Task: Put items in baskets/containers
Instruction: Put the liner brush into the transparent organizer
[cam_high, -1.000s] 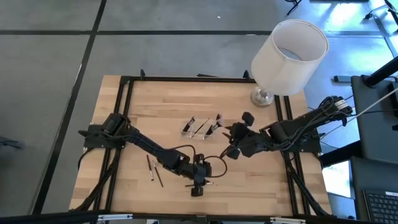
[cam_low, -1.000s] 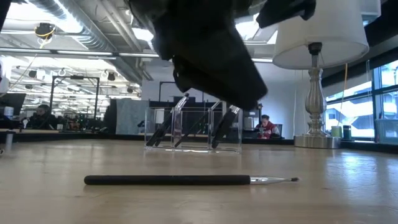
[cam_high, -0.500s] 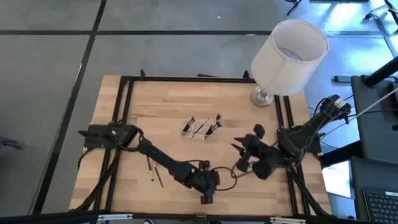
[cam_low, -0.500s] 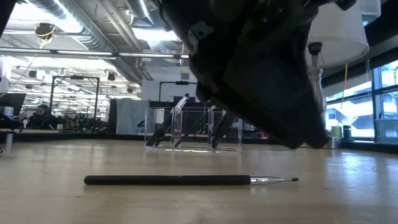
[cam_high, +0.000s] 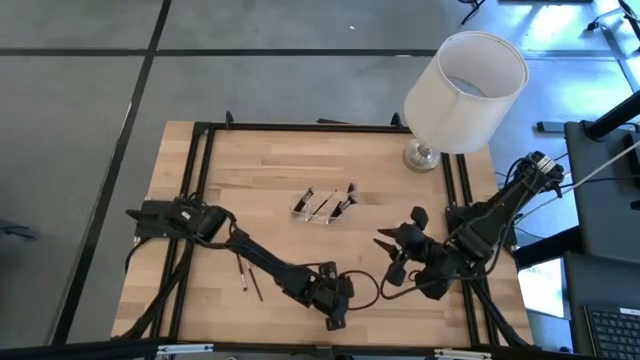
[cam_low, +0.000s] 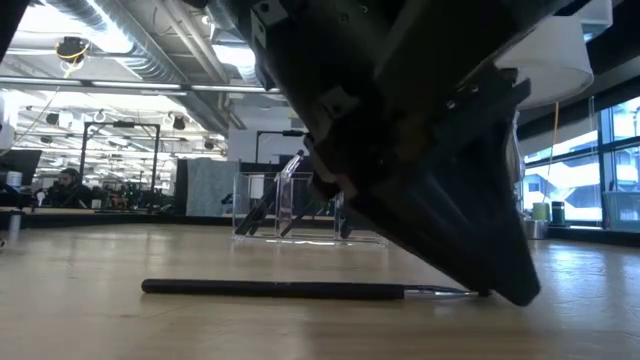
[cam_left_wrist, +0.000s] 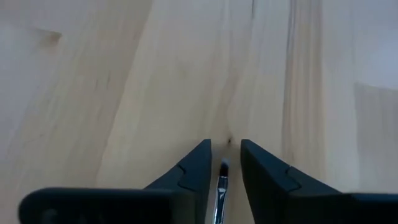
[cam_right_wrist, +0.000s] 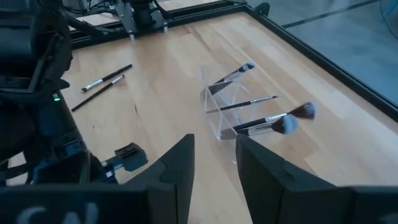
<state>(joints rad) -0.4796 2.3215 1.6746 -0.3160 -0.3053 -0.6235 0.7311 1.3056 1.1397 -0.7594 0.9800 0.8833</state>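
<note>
- Low in the high view, near the tabletop's (cam_high: 250, 160) front edge, the left pincer (cam_high: 335, 315) points down over a thin dark makeup brush (cam_low: 300, 290); in its wrist view the fingers (cam_left_wrist: 196, 165) stand narrowly apart astride the silver-ended tip, not clamped.
- The right pincer (cam_high: 392, 262) hangs at lower right, its fingers slightly parted and holding nothing.
- The clear compartment tray (cam_high: 322, 207) sits mid-tabletop with open pale wood all around; four brushes (cam_right_wrist: 267, 121) lean in it.
- Two loose brushes (cam_high: 248, 275) lie at lower left.
- A white lamp (cam_high: 462, 90) stands at the upper right corner; a black frame rims the plank surface.
</note>
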